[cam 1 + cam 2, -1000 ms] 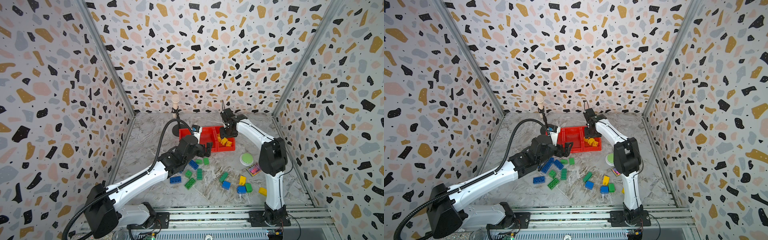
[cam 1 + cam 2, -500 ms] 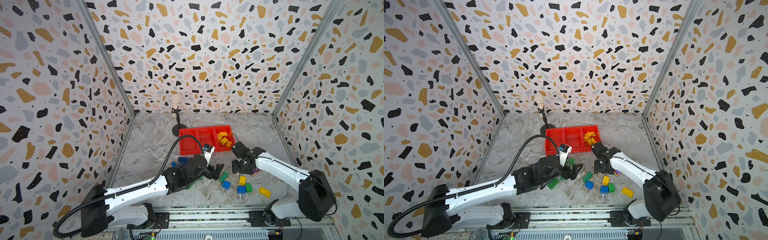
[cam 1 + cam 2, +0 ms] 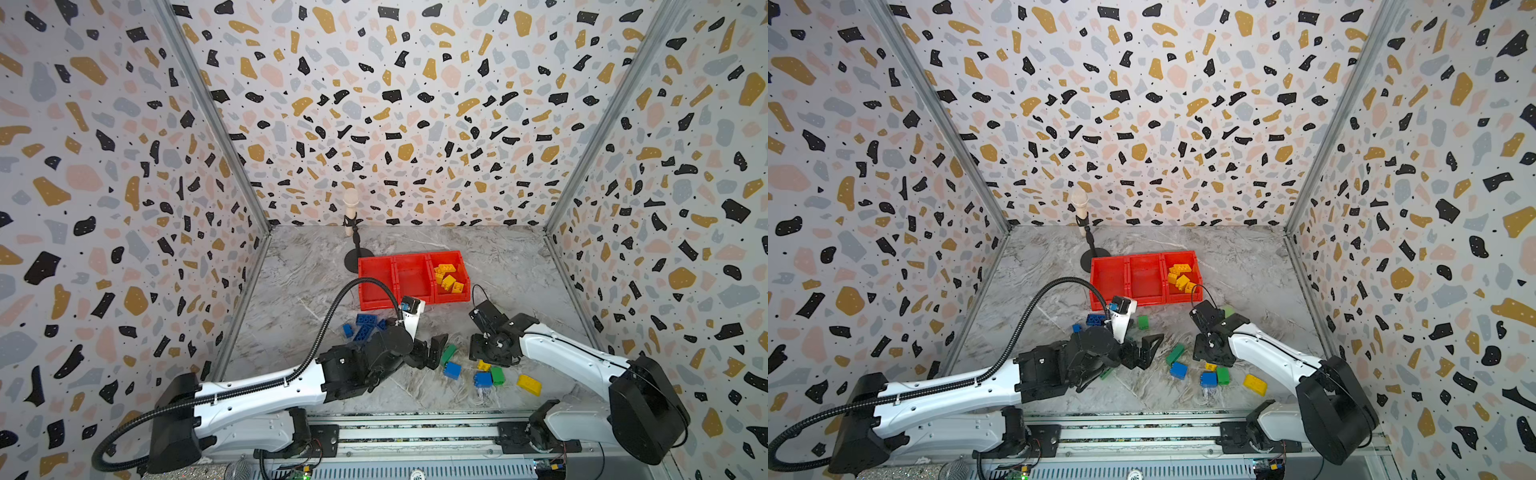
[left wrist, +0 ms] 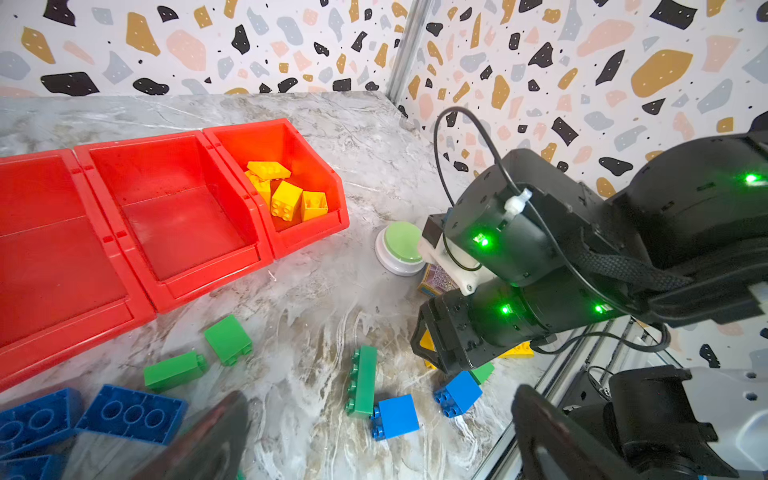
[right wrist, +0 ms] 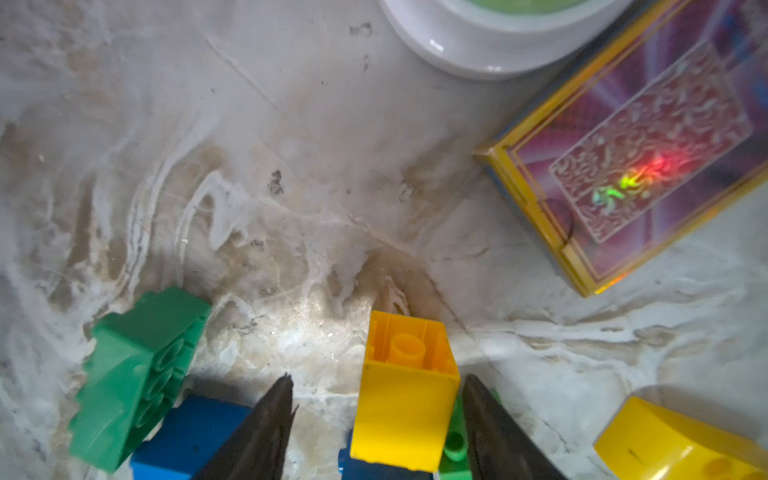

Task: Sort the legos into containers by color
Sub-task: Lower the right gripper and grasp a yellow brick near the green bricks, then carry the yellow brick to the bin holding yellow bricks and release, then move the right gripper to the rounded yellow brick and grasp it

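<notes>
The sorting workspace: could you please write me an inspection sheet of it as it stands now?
Surface: grey marbled tabletop, scuffed, no spill seen.
Job's things: three joined red bins; one end bin holds yellow bricks, the other two are empty; blue bricks, green bricks and a long yellow brick lie loose.
Clutter: green-topped white button, iridescent card, black stand with a beige microphone.
Grippers: left gripper open, holding nothing; right gripper open, straddling a square yellow brick.
Cables: black corrugated conduit arcs over the left arm; thin black wire loops beside the right gripper.
Surroundings: terrazzo-patterned walls on three sides; metal rail in front.
</notes>
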Action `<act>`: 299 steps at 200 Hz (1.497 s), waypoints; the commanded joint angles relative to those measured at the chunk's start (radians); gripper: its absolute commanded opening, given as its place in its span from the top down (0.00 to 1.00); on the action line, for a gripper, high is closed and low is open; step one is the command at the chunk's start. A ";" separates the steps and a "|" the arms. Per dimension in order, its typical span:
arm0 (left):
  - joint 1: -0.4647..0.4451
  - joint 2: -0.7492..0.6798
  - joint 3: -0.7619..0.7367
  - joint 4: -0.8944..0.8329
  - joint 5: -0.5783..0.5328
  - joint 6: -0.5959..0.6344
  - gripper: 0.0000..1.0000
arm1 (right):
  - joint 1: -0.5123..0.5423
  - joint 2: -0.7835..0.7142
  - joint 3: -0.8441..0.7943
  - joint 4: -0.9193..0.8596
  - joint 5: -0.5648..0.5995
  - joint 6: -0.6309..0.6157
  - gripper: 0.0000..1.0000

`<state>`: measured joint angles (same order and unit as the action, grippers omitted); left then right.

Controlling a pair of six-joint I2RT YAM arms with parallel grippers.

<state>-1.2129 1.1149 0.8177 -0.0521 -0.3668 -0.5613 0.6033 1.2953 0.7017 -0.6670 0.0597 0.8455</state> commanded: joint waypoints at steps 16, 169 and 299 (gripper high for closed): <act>-0.004 0.018 0.010 0.004 -0.031 0.010 0.00 | -0.004 0.028 -0.002 0.029 -0.016 0.013 0.58; 0.289 0.173 0.171 -0.009 0.132 0.237 0.00 | -0.184 0.640 0.970 -0.069 -0.002 -0.283 0.64; 0.339 0.309 0.208 0.106 0.366 0.208 0.00 | -0.234 0.330 0.671 -0.219 0.131 -0.177 0.22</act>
<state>-0.8417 1.3979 1.0126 -0.0425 -0.0853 -0.3099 0.3897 1.8843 1.5879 -0.7979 0.1188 0.5861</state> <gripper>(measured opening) 0.999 0.762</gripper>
